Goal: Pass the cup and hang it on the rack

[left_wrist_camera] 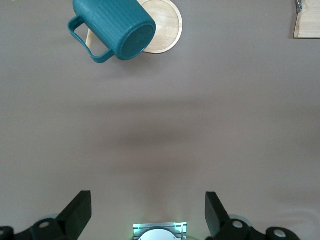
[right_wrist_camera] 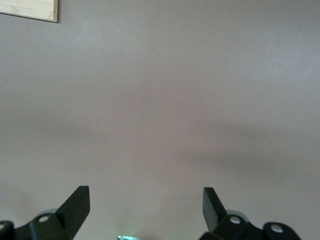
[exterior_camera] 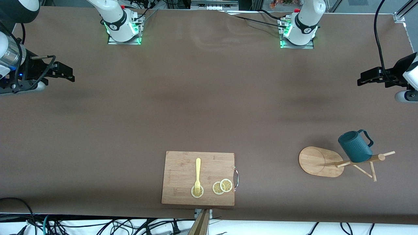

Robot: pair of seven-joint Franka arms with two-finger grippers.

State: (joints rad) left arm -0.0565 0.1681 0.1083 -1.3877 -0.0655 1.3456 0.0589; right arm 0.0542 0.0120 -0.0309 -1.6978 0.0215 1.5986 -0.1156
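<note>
The dark teal ribbed cup [exterior_camera: 354, 147] hangs on the light wooden rack [exterior_camera: 318, 161], up near the top of its pole among the thin pegs. The rack stands toward the left arm's end of the table. In the left wrist view the cup [left_wrist_camera: 112, 27] shows above the rack's oval base [left_wrist_camera: 167, 22], with no peg passing through its handle. My left gripper [exterior_camera: 362, 80] is open and empty over bare table at the left arm's end; it also shows in the left wrist view [left_wrist_camera: 148, 212]. My right gripper [exterior_camera: 70, 76] is open and empty over bare table at the right arm's end; it also shows in the right wrist view [right_wrist_camera: 145, 207].
A rectangular wooden cutting board [exterior_camera: 183, 195] lies near the front camera's edge of the table, mid-table. On it are a yellow fork [exterior_camera: 198, 174] and lemon slices [exterior_camera: 222, 186]. Its corners show in the left wrist view [left_wrist_camera: 306, 25] and the right wrist view [right_wrist_camera: 30, 9].
</note>
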